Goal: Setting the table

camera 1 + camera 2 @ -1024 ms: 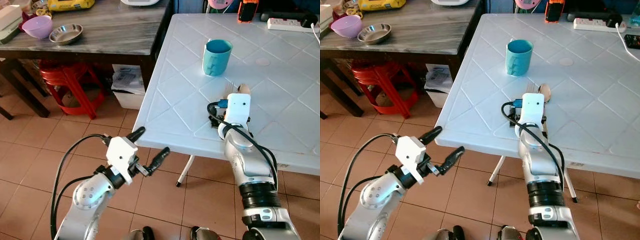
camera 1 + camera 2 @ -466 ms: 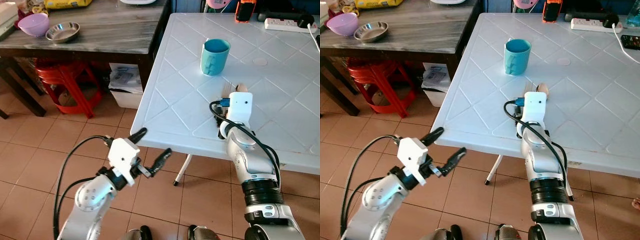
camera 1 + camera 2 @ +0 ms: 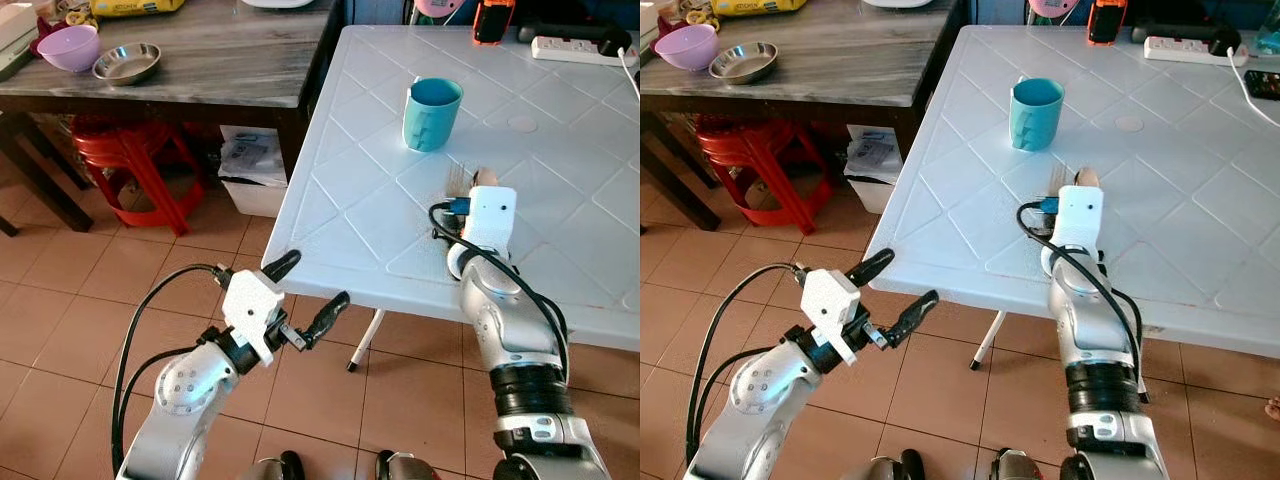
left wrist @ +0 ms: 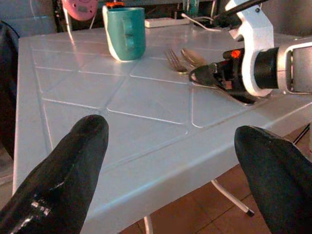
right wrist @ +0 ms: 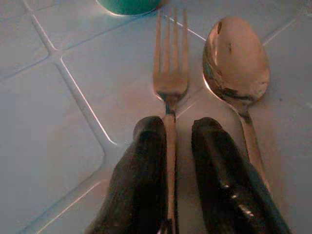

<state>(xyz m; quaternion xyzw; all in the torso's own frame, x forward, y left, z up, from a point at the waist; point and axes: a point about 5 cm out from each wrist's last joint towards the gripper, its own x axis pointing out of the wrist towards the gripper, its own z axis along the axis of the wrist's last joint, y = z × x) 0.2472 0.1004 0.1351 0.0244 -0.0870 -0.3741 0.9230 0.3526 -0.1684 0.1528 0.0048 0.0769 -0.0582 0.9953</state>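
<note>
A fork [image 5: 170, 73] and a spoon [image 5: 237, 58] lie side by side on the white plastic table [image 3: 350, 200], just in front of a teal cup [image 3: 432, 113]. My right gripper [image 5: 175, 131] rests low on the table. Its two fingers stand slightly apart, one on each side of the fork's handle; one finger touches the handle and a small gap shows at the other. The spoon lies free beside it. My left gripper [image 3: 315, 280] hangs open and empty just off the table's near corner, over the floor.
A dark wooden table [image 3: 220, 60] at the left carries a purple bowl [image 3: 69, 47] and a steel bowl [image 3: 127, 62]. A red stool [image 3: 140, 160] and a white box [image 3: 255, 175] stand under it. A power strip [image 3: 575, 47] lies at the white table's far edge.
My right wrist has shifted a little to the right while the fork and spoon stayed put. My left gripper has stayed near the table's corner.
</note>
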